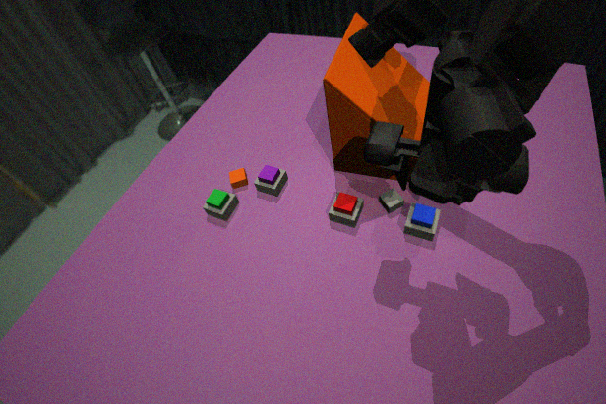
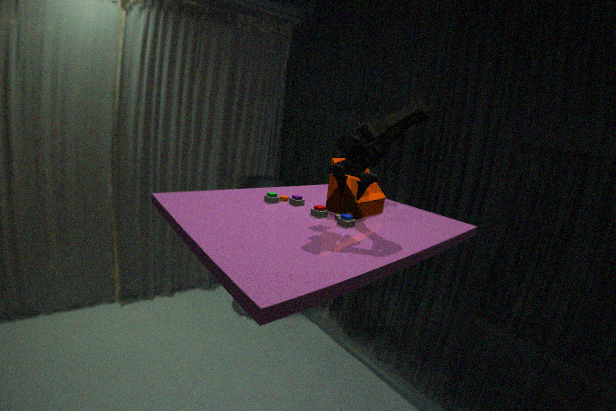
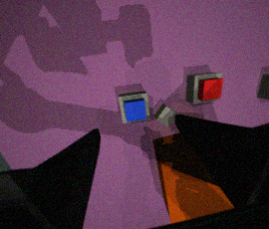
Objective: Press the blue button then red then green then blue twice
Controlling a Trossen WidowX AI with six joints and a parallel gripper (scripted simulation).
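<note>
Your gripper (image 1: 393, 156) hangs wide open, holding nothing, beside the big orange block (image 1: 374, 97); the blue button (image 1: 423, 215) sits just beside the small grey block (image 1: 392, 200).

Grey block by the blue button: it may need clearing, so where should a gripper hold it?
Probably straight from above, pinching two opposite side faces of the grey block: it is small, low and boxy. It lies skewed between the red button and blue button, so turn the jaws to match.
</note>
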